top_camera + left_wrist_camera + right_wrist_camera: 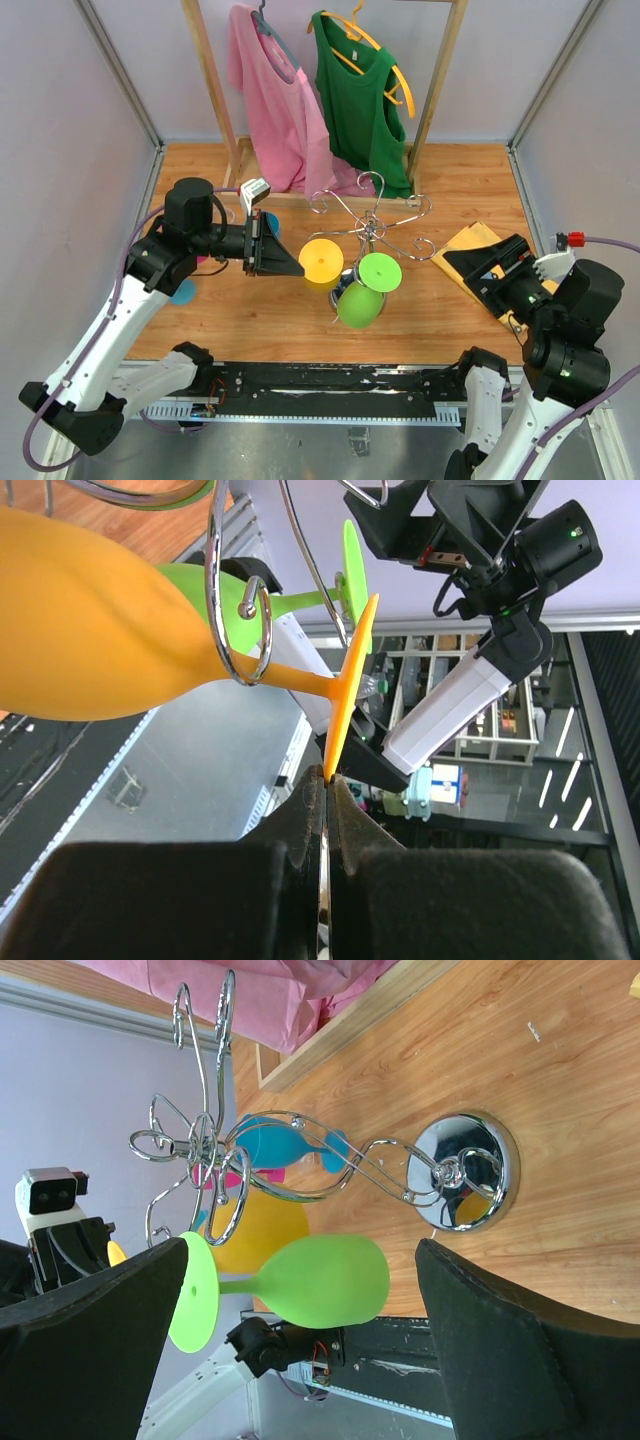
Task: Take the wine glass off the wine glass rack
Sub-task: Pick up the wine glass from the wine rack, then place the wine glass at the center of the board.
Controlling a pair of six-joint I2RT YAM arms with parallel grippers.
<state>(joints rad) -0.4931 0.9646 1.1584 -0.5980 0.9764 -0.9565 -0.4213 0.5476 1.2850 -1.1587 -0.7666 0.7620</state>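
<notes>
The chrome wine glass rack (372, 232) stands mid-table on its round mirror base (465, 1172). An orange wine glass (322, 261) hangs upside down from a scrolled arm (240, 630), with its bowl (90, 640) below the wire. My left gripper (298, 267) is shut on the rim of the orange glass's foot (352, 690); the fingertips (318, 785) pinch its edge. A green wine glass (360, 300) hangs beside it. My right gripper (490, 270) is open, well to the right of the rack, with the green glass (320, 1280) framed between its fingers (520, 1350) from a distance.
A wooden clothes rail (215, 90) at the back holds a pink shirt (275, 100) and a green top (360, 100). A yellow packet (470, 245) lies under my right gripper. Blue (275, 1145) and pink (225, 1175) glasses show beyond the rack. Walls close in both sides.
</notes>
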